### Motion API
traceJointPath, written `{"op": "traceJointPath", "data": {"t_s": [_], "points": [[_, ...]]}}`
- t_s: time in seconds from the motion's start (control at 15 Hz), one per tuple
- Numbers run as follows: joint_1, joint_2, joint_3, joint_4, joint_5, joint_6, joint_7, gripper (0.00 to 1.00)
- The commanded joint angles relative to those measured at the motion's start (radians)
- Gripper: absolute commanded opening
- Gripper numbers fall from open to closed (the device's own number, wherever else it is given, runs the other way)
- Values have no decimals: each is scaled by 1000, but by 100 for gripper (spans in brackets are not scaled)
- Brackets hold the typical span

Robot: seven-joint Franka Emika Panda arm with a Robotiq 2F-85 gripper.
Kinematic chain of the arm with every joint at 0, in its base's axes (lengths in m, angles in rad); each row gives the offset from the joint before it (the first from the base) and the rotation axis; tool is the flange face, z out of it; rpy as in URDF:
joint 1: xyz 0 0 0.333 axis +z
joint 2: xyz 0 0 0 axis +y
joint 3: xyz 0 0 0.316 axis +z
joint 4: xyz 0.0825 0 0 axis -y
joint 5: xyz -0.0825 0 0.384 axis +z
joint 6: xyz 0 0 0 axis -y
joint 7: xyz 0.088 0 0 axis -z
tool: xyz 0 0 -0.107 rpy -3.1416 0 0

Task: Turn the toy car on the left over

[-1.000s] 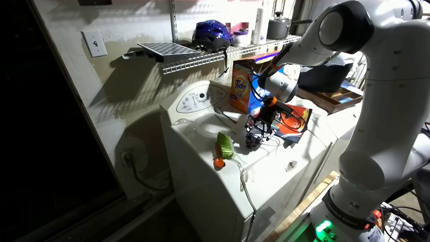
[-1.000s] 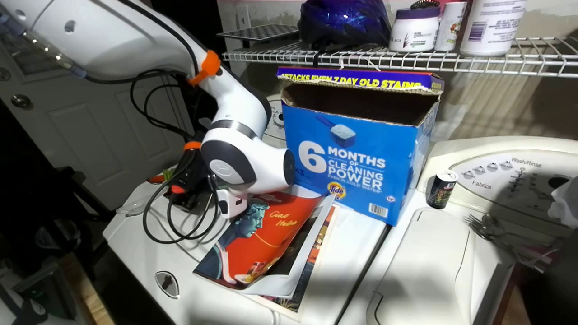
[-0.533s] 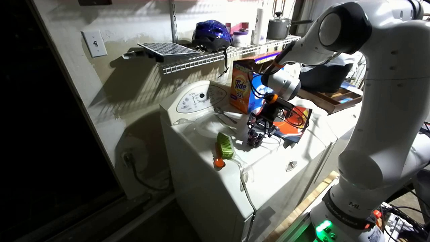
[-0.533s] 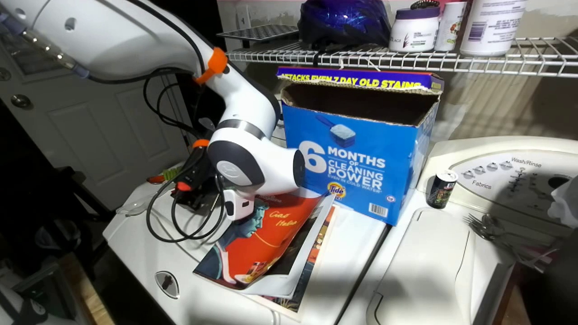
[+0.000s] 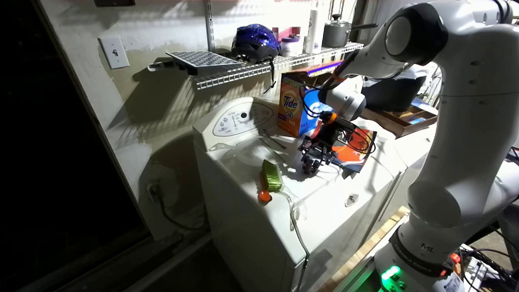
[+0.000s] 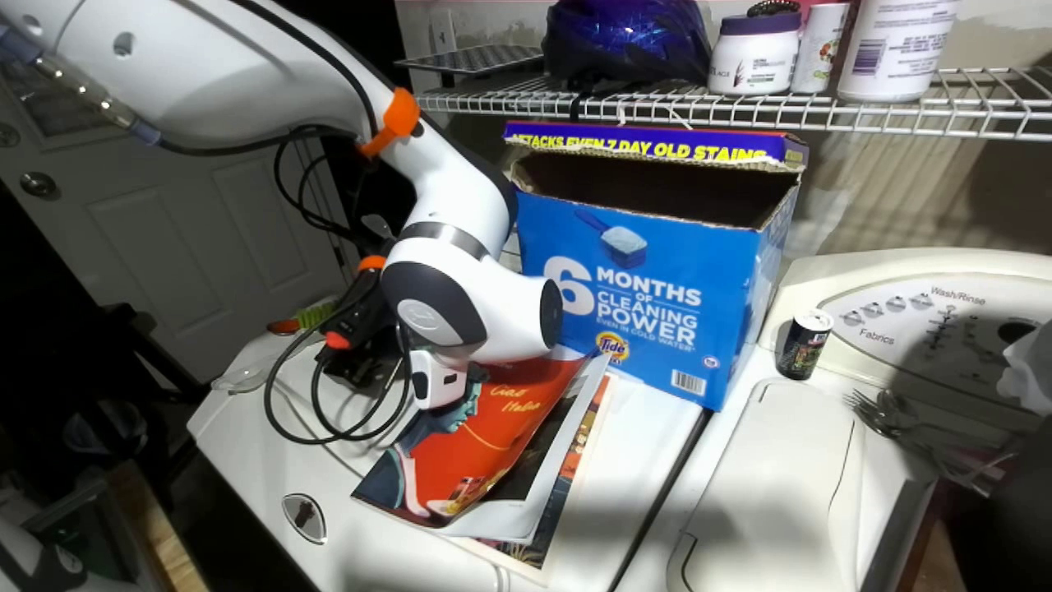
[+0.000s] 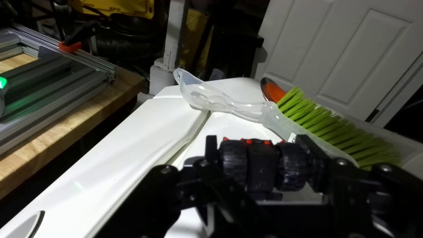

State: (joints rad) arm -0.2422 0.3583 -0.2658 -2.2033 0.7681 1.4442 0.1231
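Note:
The toy car [image 7: 261, 165] is black with chunky wheels and small red touches. In the wrist view it sits between the fingers of my gripper [image 7: 257, 143], one finger [image 7: 211, 147] against each wheel side. My gripper is shut on it. In an exterior view the gripper [image 5: 310, 160] and the small dark car [image 5: 310, 167] are over the white machine top [image 5: 316, 194]. I cannot tell whether the car touches the surface. In an exterior view the gripper [image 6: 357, 366] is mostly hidden behind cables and the wrist, and the car cannot be made out.
A green-bristled brush [image 7: 330, 125] with a clear handle lies beyond the car, beside an orange scoop [image 5: 264, 196]. An orange and blue Tide box [image 5: 292, 105] stands behind. Orange-red magazines [image 6: 501, 427] lie under the wrist. Spoons [image 5: 273, 140] lie near the control panel.
My gripper has shifted slightly toward the magazines and tilted a little upward, with the car moving along in it. The brush, box and magazines have stayed in place.

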Motion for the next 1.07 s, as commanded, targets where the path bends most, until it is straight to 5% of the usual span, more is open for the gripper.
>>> {"op": "traceJointPath", "data": {"t_s": [0.0, 0.53, 1.0], "points": [[-6, 16, -3, 32, -33, -24, 34, 35], [-14, -5, -4, 23, -47, -37, 20, 35], [-19, 33, 26, 53, -7, -206, -52, 35]]}}
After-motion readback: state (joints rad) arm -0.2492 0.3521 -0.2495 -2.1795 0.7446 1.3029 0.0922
